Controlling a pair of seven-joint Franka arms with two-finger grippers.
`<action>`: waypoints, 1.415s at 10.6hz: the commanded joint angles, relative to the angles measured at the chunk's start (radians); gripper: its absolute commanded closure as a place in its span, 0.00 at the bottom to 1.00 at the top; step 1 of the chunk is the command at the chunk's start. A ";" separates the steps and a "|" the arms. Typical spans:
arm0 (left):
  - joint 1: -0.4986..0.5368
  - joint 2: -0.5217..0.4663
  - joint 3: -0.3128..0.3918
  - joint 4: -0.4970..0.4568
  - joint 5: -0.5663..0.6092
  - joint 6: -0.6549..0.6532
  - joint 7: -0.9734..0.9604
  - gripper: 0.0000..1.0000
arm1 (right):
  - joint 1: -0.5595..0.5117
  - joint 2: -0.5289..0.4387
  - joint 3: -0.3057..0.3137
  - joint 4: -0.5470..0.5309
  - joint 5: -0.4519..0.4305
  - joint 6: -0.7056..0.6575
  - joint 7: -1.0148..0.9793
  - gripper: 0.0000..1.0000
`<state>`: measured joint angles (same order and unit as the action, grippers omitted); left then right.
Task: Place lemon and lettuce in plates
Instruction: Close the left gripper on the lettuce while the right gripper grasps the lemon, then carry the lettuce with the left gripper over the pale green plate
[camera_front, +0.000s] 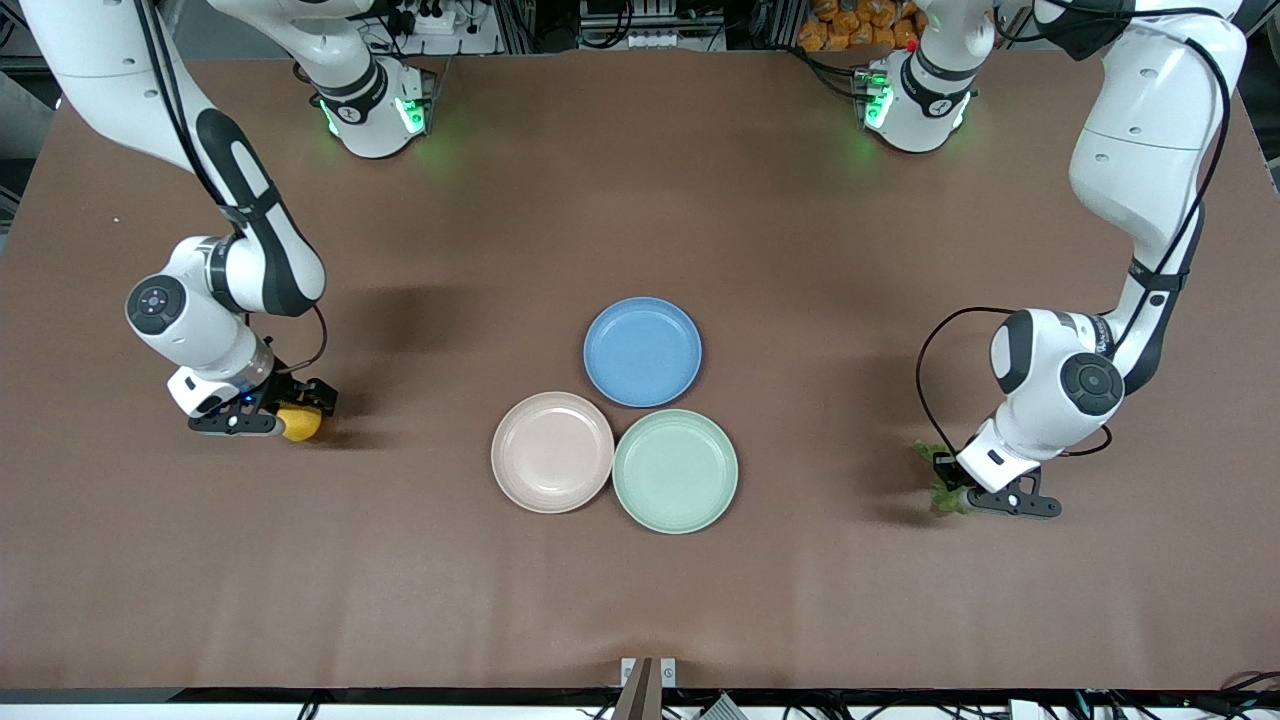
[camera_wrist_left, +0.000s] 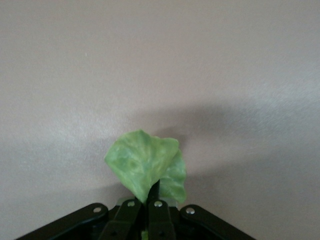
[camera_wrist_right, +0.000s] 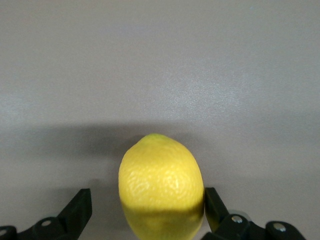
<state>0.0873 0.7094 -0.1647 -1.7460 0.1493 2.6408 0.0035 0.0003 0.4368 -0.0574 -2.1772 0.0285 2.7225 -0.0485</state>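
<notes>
Lemon (camera_wrist_right: 161, 187) base cut off; lettuce (camera_wrist_left: 146, 170) stem hidden.

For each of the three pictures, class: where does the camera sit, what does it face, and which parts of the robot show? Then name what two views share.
Front view: high across the table, facing both arms' bases; shows both arms, three plates, the left gripper and right gripper.
Left wrist view: on the left arm's wrist, facing the table; its shut fingers pinch the lettuce.
Right wrist view: on the right wrist; open fingers flank the lemon.
Shared: the lettuce and lemon also show in the front view.
</notes>
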 joint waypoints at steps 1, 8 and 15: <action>-0.030 -0.057 -0.010 -0.007 0.013 -0.008 -0.008 1.00 | -0.011 0.045 0.011 0.028 0.014 0.023 -0.008 0.00; -0.034 -0.082 -0.145 0.013 0.001 -0.012 -0.112 1.00 | -0.013 0.072 0.010 0.051 0.013 0.023 -0.008 0.00; -0.244 -0.021 -0.174 0.141 0.007 -0.007 -0.508 1.00 | -0.014 0.097 0.008 0.076 0.010 0.023 -0.059 0.13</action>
<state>-0.0824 0.6463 -0.3547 -1.6638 0.1490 2.6383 -0.3745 -0.0018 0.5141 -0.0566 -2.1227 0.0285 2.7395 -0.0505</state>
